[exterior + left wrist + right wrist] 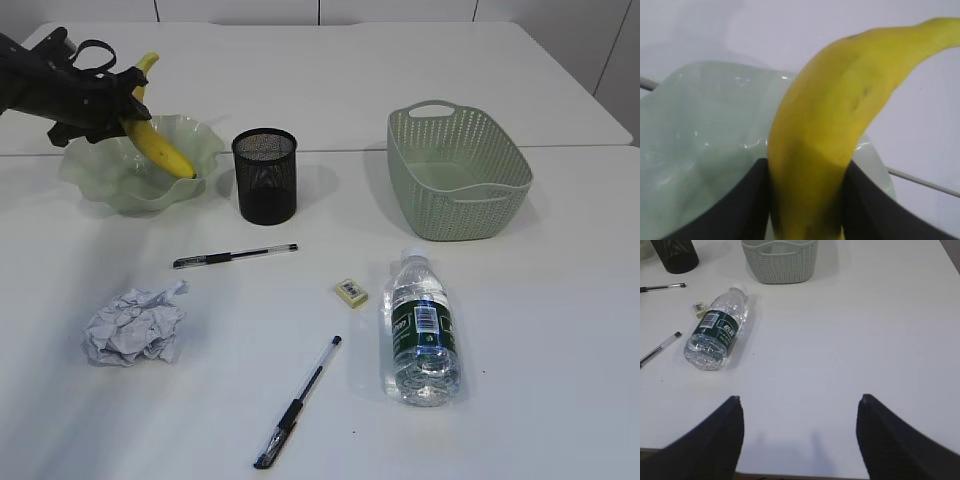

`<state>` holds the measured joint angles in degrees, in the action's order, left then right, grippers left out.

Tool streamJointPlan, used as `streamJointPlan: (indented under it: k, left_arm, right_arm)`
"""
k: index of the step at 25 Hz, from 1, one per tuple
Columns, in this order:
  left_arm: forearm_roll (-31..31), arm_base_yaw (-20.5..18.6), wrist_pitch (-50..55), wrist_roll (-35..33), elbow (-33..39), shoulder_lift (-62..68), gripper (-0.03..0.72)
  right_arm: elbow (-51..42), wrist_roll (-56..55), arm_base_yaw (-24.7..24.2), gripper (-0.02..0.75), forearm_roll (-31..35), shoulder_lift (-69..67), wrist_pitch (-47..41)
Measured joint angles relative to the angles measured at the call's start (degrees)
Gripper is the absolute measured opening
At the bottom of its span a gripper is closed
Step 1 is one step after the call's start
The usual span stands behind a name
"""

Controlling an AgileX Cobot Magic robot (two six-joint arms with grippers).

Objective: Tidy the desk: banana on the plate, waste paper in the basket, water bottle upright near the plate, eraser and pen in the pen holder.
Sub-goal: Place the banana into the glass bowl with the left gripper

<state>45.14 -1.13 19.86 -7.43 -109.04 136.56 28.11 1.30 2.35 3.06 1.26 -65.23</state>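
Banana (158, 143): clamped by left gripper (118, 108), held tilted over plate (100, 185). Right gripper (799, 412): jaws wide, nothing held. Holder (265, 176): just right of plate. Basket (457, 170): farther right. 2 pens (235, 256), paper (134, 325), eraser (351, 292), bottle (420, 330) lying flat: in front of plate.

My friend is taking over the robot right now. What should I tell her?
Left hand: shut on the banana, held over the plate, not let go yet.
Right hand: open, holding nothing.
Nothing finished yet.
Left to do: paper ball into the basket; stand up the lying bottle near the plate; eraser and both pens into the pen holder.
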Motion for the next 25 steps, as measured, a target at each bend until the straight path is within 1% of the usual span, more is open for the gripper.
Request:
streamJointPlan:
  k: [8, 12, 17, 25]
  left_arm:
    - [-0.44, 0.0, -1.25, 0.0, 0.0, 0.4, 0.293]
    - [-0.44, 0.0, -1.25, 0.0, 0.0, 0.4, 0.325]
    - [-0.44, 0.0, -1.25, 0.1, 0.0, 0.4, 0.384]
    - [-0.44, 0.0, -0.89, 0.1, -0.03, 0.4, 0.393]
  right_arm:
    - [0.0, 0.0, 0.0, 0.52, 0.0, 0.0, 0.0]
    - [0.0, 0.0, 0.0, 0.52, 0.0, 0.0, 0.0]
    - [0.0, 0.0, 0.0, 0.52, 0.09, 0.0, 0.0]
    - [0.0, 0.0, 0.0, 0.52, 0.26, 0.0, 0.0]
